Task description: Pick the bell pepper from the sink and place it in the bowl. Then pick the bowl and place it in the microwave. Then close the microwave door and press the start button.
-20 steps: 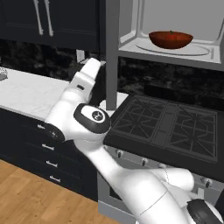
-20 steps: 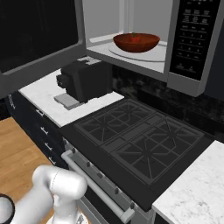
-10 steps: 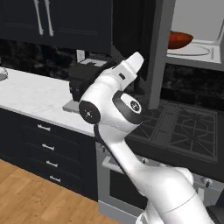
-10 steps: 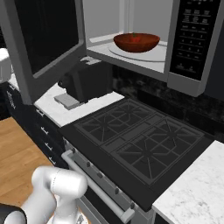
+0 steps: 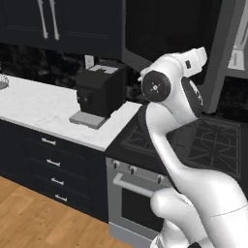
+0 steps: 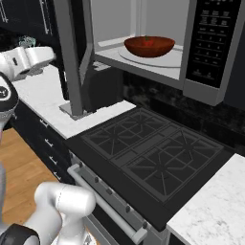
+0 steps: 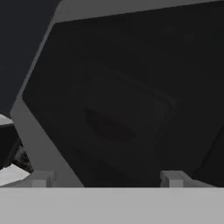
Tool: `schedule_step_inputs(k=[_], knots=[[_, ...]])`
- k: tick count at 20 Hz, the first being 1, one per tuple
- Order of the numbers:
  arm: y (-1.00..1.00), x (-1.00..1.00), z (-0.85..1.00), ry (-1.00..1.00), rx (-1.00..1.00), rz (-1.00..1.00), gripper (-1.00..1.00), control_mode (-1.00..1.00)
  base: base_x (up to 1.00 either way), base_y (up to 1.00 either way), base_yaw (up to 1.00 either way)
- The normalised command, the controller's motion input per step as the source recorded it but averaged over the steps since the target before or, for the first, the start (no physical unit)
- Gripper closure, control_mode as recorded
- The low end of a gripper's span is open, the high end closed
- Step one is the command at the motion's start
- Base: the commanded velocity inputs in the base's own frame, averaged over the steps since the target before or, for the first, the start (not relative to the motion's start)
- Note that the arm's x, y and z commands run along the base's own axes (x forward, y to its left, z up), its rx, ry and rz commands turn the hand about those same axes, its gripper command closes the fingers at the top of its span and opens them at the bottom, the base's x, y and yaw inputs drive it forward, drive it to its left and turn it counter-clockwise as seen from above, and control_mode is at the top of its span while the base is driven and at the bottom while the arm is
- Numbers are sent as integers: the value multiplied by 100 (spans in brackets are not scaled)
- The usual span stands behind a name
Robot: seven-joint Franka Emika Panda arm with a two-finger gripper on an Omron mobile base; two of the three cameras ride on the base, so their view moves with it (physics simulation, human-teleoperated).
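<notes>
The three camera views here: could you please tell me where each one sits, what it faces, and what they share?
Left base view: behind the arm on its left, facing the counter, the coffee machine and the microwave door; the white arm fills the right.
Right base view: behind on the right, facing the stove and the microwave with the bowl inside; arm at left.
Hand view: on the hand, facing the door's dark glass; open pincer at the bottom.
All three show the door.

The wide reddish-brown bowl looks smooth and glossy. The grey-framed microwave door has matt metal-like edges and dark glass. The white marbled stone counter is polished; the wooden plank floor is slightly shiny.
</notes>
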Motion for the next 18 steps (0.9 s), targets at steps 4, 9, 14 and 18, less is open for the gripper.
schedule_step_inputs(k=[4,9,14,18], knots=[[-98,14,27,0,29,0,-100,-100,0,0,0],[-65,53,6,0,17,3,-100,-100,0,0,0],[-44,73,0,0,10,6,-100,-100,0,0,0],[-39,77,0,0,9,6,-100,-100,0,0,0]])
